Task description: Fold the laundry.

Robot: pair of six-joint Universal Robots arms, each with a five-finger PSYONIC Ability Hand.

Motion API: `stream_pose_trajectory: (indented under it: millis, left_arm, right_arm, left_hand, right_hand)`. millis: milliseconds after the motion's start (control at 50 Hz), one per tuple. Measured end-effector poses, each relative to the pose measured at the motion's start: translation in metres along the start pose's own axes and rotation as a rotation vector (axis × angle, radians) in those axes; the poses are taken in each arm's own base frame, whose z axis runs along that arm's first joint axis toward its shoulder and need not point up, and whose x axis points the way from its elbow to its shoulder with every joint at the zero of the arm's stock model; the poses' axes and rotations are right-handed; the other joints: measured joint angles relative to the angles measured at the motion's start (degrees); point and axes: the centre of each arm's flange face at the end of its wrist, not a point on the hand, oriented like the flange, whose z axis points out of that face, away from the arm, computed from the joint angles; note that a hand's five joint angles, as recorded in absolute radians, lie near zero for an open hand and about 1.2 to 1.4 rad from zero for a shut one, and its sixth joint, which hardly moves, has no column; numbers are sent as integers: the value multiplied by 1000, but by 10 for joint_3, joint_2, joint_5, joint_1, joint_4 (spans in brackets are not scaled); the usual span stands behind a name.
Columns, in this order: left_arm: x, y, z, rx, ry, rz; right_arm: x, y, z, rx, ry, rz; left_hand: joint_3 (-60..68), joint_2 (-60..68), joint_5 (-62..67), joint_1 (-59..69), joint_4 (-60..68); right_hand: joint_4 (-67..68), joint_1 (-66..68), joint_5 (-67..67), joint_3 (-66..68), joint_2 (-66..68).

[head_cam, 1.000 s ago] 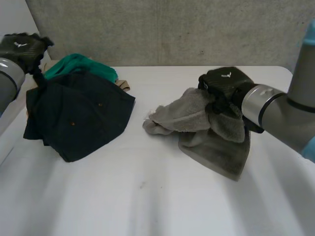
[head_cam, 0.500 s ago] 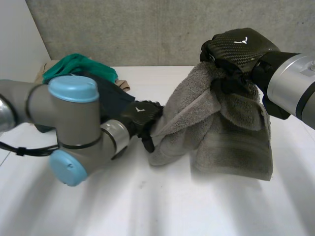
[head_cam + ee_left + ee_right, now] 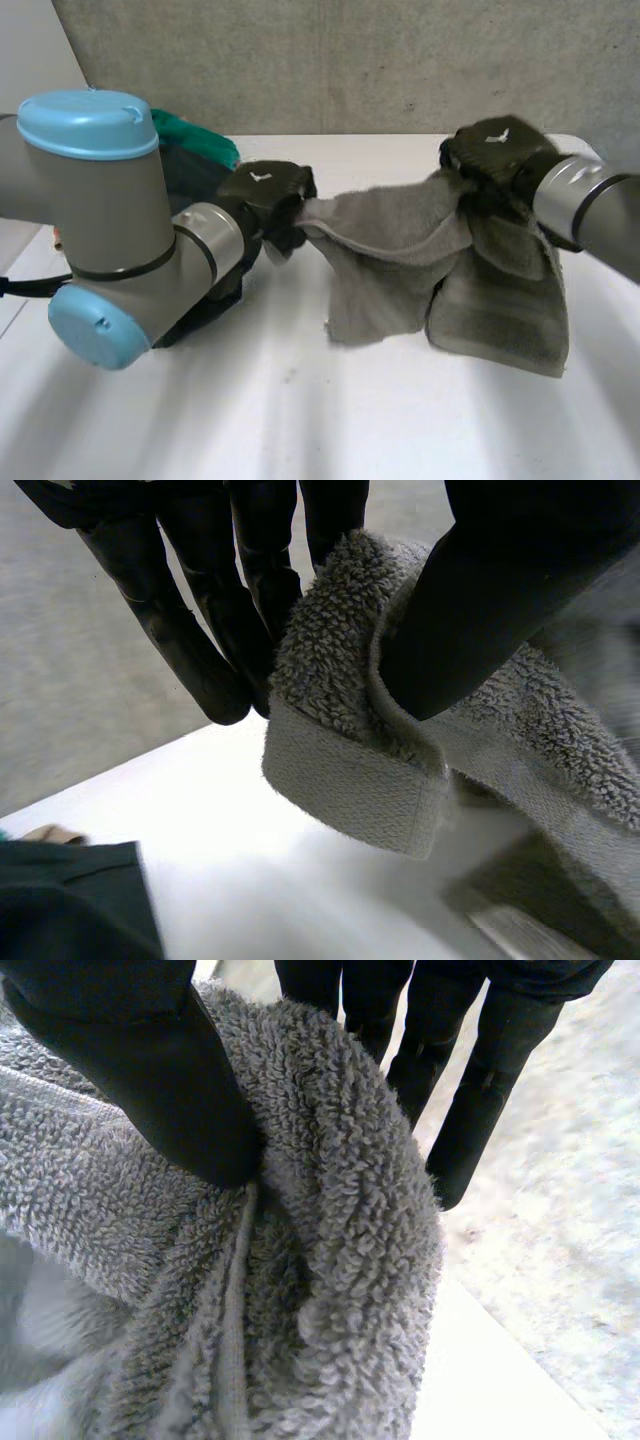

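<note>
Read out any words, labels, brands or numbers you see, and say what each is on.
No words or numbers can be read.
Left hand: small white emblem on its back, no letters.
Right hand: the same emblem, no letters.
Towel: plain.

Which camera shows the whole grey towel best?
The head view: there the towel stretches between the left hand and the right hand. The left wrist view shows its hemmed corner pinched; the right wrist view, a bunched fold under the thumb.
</note>
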Motion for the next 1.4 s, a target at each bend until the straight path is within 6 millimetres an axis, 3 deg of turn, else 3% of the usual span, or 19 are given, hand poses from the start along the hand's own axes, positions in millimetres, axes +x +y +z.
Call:
stream_pose_trajectory:
  millis: [80, 180, 260, 320, 440, 520, 640, 680, 740, 760, 780, 800, 980, 1080, 1140, 1160, 1180, 1280, 1400]
  left_arm:
    - [19, 16, -4, -46, 74, 41]
    - [36, 55, 3, -164, 104, 53]
    - [33, 64, 4, -202, 69, 55]
    - [19, 51, 4, -167, 12, 63]
    - [-26, 15, 6, -23, -129, 126]
    - [-62, 9, 15, 18, -222, 237]
    - [-93, 32, 31, -60, -292, 381]
    - [-115, 59, 43, -172, -340, 490]
    - [-137, 79, 51, -253, -403, 569]
    - [-148, 84, 54, -273, -437, 597]
    - [-154, 87, 55, -281, -455, 608]
    - [-168, 92, 59, -293, -501, 634]
    - [-267, 99, 69, -303, -807, 836]
    - [-295, 95, 65, -311, -896, 909]
    - [-295, 90, 63, -282, -899, 910]
    - [-291, 86, 63, -258, -887, 900]
    - [-287, 83, 62, -240, -875, 891]
    - [-251, 64, 57, -133, -778, 814]
    - [-203, 39, 36, -68, -669, 701]
  right_arm:
    - [-18, 28, 18, -34, -75, -76]
    - [-42, 67, 34, -101, -144, -201]
    - [-43, 82, 36, -157, -111, -226]
    - [-39, 84, 32, -174, -68, -201]
    - [-30, 70, 15, -131, -2, -114]
    - [-31, 61, 1, -83, -4, -71]
    - [-37, 60, -7, -61, -26, -60]
    - [-40, 64, -8, -61, -37, -71]
    - [-41, 68, -7, -69, -42, -86]
    - [-42, 69, -7, -74, -44, -92]
    - [-42, 70, -7, -75, -44, -94]
    - [-42, 72, -6, -81, -46, -100]
    - [-43, 75, -7, -98, -53, -109]
    - [-44, 74, -7, -96, -54, -108]
    - [-44, 74, -8, -97, -55, -108]
    - [-44, 74, -8, -97, -55, -107]
    - [-44, 74, -8, -97, -55, -106]
    - [-42, 70, -10, -95, -48, -90]
    - [-32, 57, -17, -79, -22, -38]
  left_hand:
    - [-22, -26, -6, -10, -20]
    - [-458, -469, -445, -470, -469]
    - [-546, -556, -527, -525, -555]
    - [-554, -565, -529, -530, -564]
    - [-554, -566, -529, -530, -564]
    - [-554, -566, -529, -530, -564]
    - [-553, -566, -529, -530, -564]
    - [-554, -566, -529, -530, -564]
    - [-357, -366, -351, -313, -374]
    - [-194, -187, -194, -106, -196]
    - [-194, -187, -194, -106, -196]
    - [-51, -51, -74, 0, -58]
    - [-12, -5, -40, 5, -9]
    - [-12, -5, -40, 5, -9]
    - [-21, -20, -41, -2, -18]
    - [-160, -178, -156, -160, -166]
    - [-217, -224, -207, -215, -223]
    - [-409, -415, -401, -364, -425]
    - [-468, -476, -460, -444, -476]
  right_hand:
    - [-71, -41, -49, -69, -64]
    - [-531, -484, -503, -527, -527]
    - [-562, -502, -527, -559, -549]
    - [-562, -502, -527, -559, -549]
    - [-562, -502, -527, -559, -549]
    - [-562, -502, -527, -559, -549]
    - [-562, -502, -527, -559, -549]
    - [-562, -502, -527, -559, -549]
    - [-562, -502, -527, -559, -549]
    - [-562, -502, -527, -559, -549]
    - [-562, -502, -527, -559, -549]
    - [-562, -502, -527, -559, -549]
    - [-562, -502, -527, -559, -549]
    - [-562, -502, -527, -559, -549]
    - [-562, -502, -527, -559, -549]
    - [-562, -502, -527, -559, -549]
    - [-562, -502, -527, -559, -549]
    - [-562, -502, -527, -559, -549]
    - [-562, -502, -527, -559, -549]
